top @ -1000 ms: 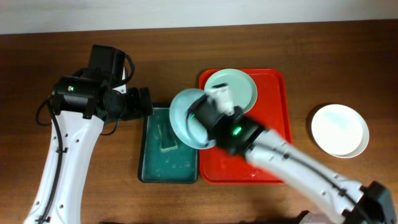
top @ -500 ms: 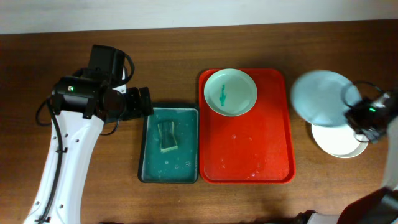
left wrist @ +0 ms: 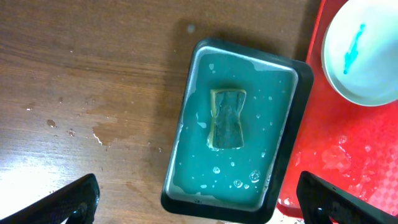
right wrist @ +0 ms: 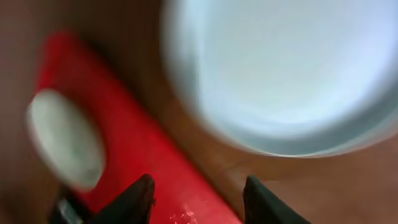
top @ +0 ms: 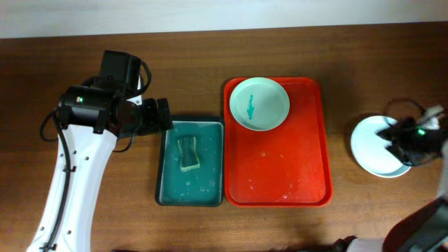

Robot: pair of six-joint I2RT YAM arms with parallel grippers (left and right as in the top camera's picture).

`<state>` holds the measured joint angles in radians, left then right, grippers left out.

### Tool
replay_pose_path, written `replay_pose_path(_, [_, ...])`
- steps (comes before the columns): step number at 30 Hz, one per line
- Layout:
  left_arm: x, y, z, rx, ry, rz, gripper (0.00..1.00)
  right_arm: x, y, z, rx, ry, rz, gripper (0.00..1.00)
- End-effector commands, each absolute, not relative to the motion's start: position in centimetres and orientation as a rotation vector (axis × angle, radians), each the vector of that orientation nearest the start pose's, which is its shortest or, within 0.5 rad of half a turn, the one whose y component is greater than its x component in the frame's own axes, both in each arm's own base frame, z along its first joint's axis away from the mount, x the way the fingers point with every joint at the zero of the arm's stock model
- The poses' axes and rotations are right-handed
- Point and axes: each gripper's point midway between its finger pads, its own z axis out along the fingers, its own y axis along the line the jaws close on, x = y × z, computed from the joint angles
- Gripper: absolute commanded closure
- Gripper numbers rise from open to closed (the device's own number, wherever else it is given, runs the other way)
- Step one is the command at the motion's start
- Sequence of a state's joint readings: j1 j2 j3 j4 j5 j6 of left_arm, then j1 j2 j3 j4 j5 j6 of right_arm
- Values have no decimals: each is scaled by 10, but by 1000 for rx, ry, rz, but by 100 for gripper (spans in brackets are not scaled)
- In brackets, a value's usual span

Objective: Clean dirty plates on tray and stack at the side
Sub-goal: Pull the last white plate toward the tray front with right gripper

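Note:
One dirty plate (top: pixel 260 103) with a teal smear sits at the far end of the red tray (top: pixel 280 168). Pale clean plates (top: pixel 371 145) are stacked on the table right of the tray. My right gripper (top: pixel 399 134) hovers over the stack's right side, open and empty. In the blurred right wrist view, the stack (right wrist: pixel 280 68) fills the top right, the tray (right wrist: pixel 124 155) runs below left, and the dirty plate (right wrist: pixel 65 137) sits at the left. My left gripper (top: pixel 162 115) is open and empty by the green basin's far left corner.
A dark green basin (top: pixel 210 196) of teal water with a sponge (top: pixel 189 154) stands left of the tray; it also shows in the left wrist view (left wrist: pixel 298 81) with the sponge (left wrist: pixel 227 118). Water drops lie on the wood left of it (left wrist: pixel 102 134).
My right arm swung from above the tray to the right with a plate and set it on the stack. Its jaws now stand open. The left arm has not moved.

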<state>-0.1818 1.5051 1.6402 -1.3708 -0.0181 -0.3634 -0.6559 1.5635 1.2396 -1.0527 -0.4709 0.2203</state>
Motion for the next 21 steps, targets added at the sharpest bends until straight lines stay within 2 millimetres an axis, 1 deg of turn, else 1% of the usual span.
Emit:
replay_pose_path(1, [314, -52, 246, -267, 2772, -103, 1, 321, -33, 178, 358, 2617, 631, 52])
replay_pose_path(2, [314, -52, 246, -267, 2772, -103, 1, 326, -13, 175, 227, 2654, 563, 52])
replay_pose_path(4, [314, -52, 246, -267, 2772, -104, 1, 343, 15, 154, 18, 2723, 330, 49])
replay_pose_path(5, [314, -52, 246, -267, 2772, -103, 1, 353, 26, 144, -56, 2729, 251, 49])
replay_pose_path(7, [314, -52, 246, -267, 2772, -103, 1, 382, 37, 122, -141, 2705, 93, 49])
replay_pose_path(8, [314, -52, 246, -267, 2772, -103, 0, 396, 41, 113, -158, 2684, 73, 50])
replay_pose_path(10, [314, -52, 246, -267, 2772, -103, 1, 423, 50, 89, -168, 2649, 102, 50])
replay_pose_path(11, [314, -52, 246, -267, 2772, -103, 1, 432, 55, 78, -176, 2640, 132, 50])
replay_pose_path(12, [314, -52, 246, -267, 2772, -103, 1, 442, 59, 61, -181, 2638, 156, 49])
replay_pose_path(14, [314, -52, 245, -267, 2772, -103, 0, 449, 60, 30, -129, 2668, 172, 49])
replay_pose_path(16, [314, -52, 246, -267, 2772, -103, 1, 446, 63, 6, -70, 2721, 209, 51])
replay_pose_path(17, [314, -52, 246, -267, 2772, -103, 0, 441, 71, -3, -84, 2744, 281, 62])
replay_pose_path(18, [314, -52, 246, -267, 2772, -103, 1, 439, 77, -5, -92, 2752, 330, 86])
replay_pose_path(19, [314, -52, 246, -267, 2772, -103, 0, 435, 80, -1, -83, 2762, 369, 96])
replay_pose_path(21, [314, -52, 246, -267, 2772, -103, 0, 429, 73, 16, 44, 2779, 386, 96])
